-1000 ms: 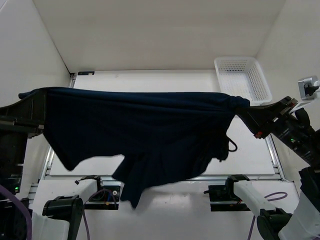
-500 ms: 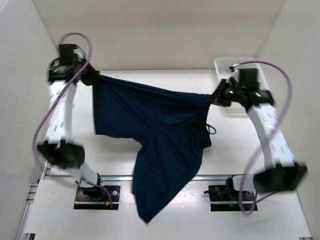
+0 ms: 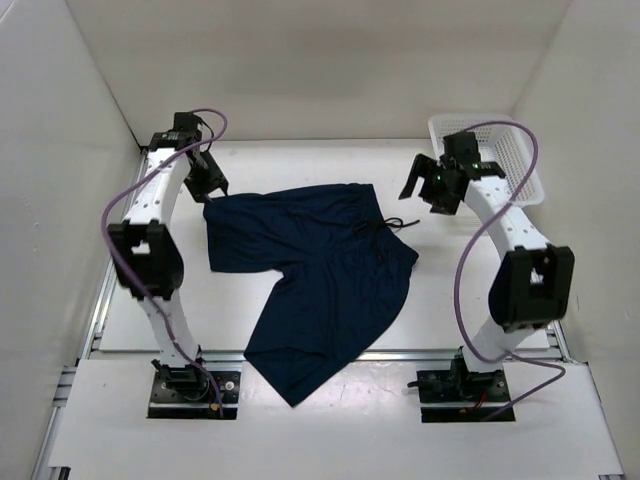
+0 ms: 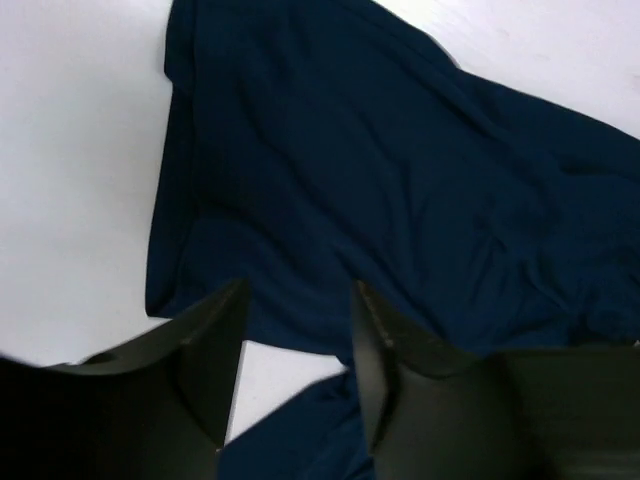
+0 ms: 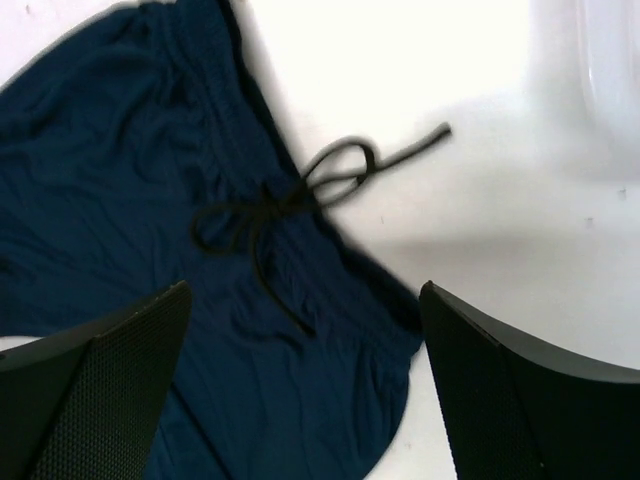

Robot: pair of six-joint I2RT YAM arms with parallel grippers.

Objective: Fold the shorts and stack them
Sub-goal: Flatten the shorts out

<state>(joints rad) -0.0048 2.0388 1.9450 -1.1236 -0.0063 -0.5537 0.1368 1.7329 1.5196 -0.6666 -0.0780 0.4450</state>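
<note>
The dark navy shorts (image 3: 310, 265) lie spread on the white table, waistband toward the right and one leg reaching the front edge. Their black drawstring (image 5: 330, 172) trails off the right side of the waistband. My left gripper (image 3: 210, 188) hovers over the shorts' back left corner. In the left wrist view this gripper (image 4: 298, 292) is open, with cloth (image 4: 400, 180) and bare table showing through the gap. My right gripper (image 3: 428, 186) hangs just right of the waistband. In the right wrist view that gripper (image 5: 305, 292) stands wide open above the cloth (image 5: 120, 200), holding nothing.
A white mesh basket (image 3: 485, 150) stands at the back right corner, just behind the right arm. White walls close in the table on the left, back and right. The metal rail (image 3: 330, 352) runs along the front edge under the shorts' leg.
Both grippers have opened and let go of the shorts. The cloth, first stretched high between them, has dropped flat onto the table. Both arms have swung down toward the table's back.
</note>
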